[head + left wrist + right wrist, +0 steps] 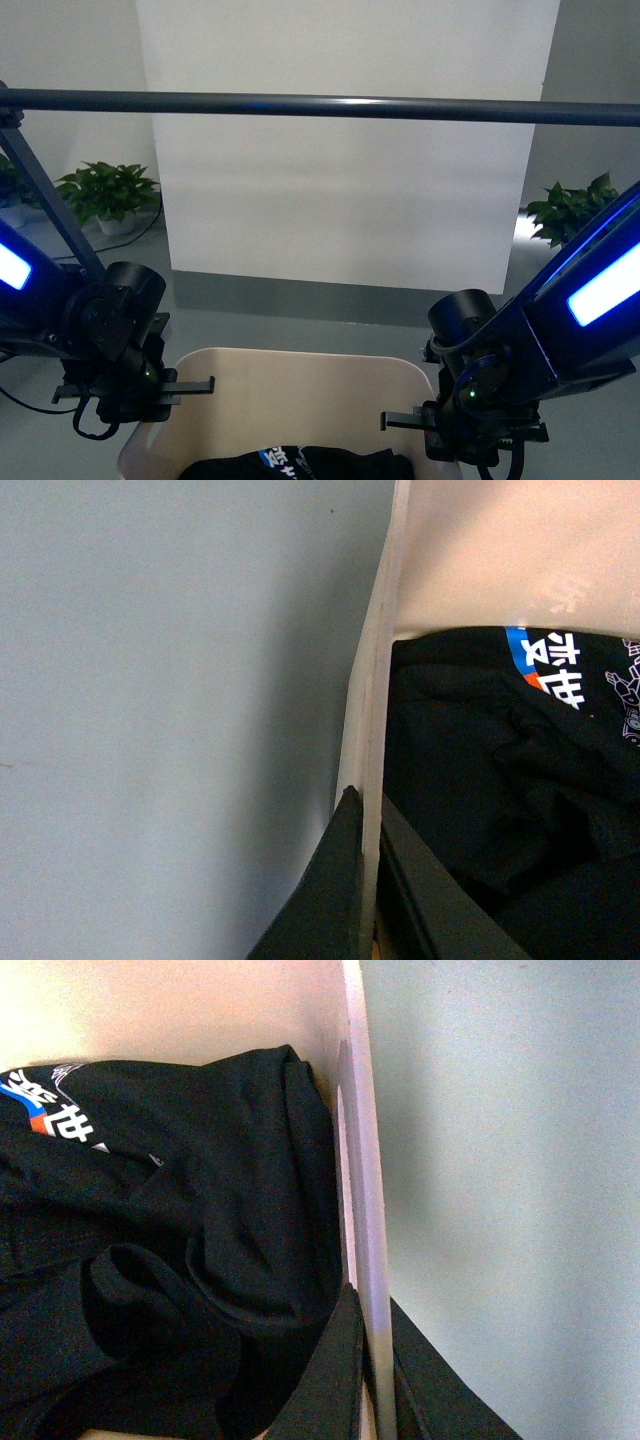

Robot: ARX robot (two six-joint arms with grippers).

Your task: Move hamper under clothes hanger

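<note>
Gripping the hamper
The left gripper and right gripper pinch opposite walls; stiff, slippery plastic, likely light.

Front camera: mid-body, facing forward over the hamper toward a far wall. Wrist cameras: close, looking down the hamper's opposite side walls. All three share its interior and black garment.
</note>
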